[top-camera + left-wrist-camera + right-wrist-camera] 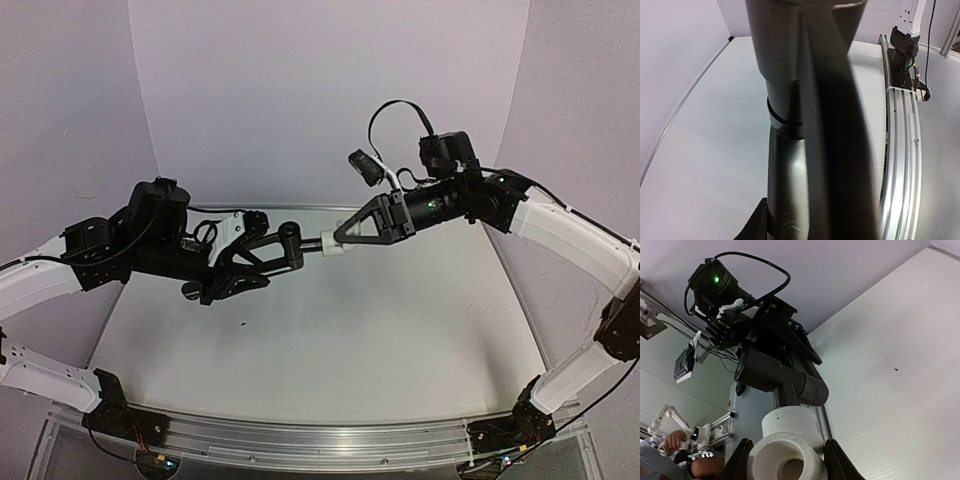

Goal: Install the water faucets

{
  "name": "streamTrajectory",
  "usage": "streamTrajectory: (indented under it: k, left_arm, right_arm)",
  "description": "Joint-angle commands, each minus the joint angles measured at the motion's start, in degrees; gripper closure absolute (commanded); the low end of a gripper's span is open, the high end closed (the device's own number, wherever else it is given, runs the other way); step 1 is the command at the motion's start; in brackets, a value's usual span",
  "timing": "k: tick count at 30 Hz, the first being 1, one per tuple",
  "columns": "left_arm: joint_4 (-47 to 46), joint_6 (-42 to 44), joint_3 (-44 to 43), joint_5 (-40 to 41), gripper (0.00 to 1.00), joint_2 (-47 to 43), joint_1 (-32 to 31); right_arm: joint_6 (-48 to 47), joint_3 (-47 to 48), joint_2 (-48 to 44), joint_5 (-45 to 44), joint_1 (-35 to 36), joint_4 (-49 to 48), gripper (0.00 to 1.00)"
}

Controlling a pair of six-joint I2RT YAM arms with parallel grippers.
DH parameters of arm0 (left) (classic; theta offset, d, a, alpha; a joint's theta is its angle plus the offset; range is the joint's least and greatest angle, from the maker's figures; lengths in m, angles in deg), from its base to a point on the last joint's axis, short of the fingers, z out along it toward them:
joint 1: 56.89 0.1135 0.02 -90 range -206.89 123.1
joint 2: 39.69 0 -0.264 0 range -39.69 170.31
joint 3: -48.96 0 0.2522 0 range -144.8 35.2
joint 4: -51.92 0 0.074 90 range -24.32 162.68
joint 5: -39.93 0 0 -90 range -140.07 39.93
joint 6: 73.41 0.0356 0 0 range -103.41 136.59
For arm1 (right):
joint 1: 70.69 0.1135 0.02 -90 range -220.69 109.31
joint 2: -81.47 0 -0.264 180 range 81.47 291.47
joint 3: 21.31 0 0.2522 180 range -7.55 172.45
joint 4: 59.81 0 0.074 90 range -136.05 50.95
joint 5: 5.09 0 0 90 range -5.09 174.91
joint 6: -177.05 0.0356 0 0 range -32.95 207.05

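The black faucet pipe (291, 240) hangs in the air above the table's middle, held between both arms. My left gripper (272, 252) is shut on its body. In the left wrist view the pipe (785, 165) fills the frame, with one finger (756, 226) at its lower left. The pipe's thin stem runs into the white plastic fitting (333, 243). My right gripper (343, 241) is shut on that fitting. In the right wrist view the fitting (790, 445) sits between the two fingers (741, 460), with the black pipe (782, 377) entering its far end.
The white table (330, 340) lies below, with curved white walls behind and at the sides. An aluminium rail (320, 440) runs along the near edge and also shows in the left wrist view (900, 150). A person's hand (677, 440) shows beyond the table.
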Motion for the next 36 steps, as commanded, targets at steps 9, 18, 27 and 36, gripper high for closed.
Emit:
streamTrajectory:
  k: [9,18,27,36]
  left_arm:
    - [-2.6,-4.4,-6.3,-4.0,1.00,0.0,-1.1]
    - [0.2,-17.5,-9.2,-10.3,1.00,1.3,0.7]
    - [-2.6,-31.2,-11.6,-35.1,1.00,4.8,7.6]
    - [-1.7,-36.4,-14.8,-49.5,1.00,9.7,8.0]
  right_arm:
    - [6.8,5.0,2.3,2.9,-5.9,-7.8,0.23]
    - [-39.9,11.5,-5.8,-14.1,-7.3,-1.6,0.04]
    - [-75.0,-0.8,-16.5,-20.7,0.8,-1.4,0.02]
    - [-93.7,-7.6,-18.7,-27.3,7.3,-1.9,0.02]
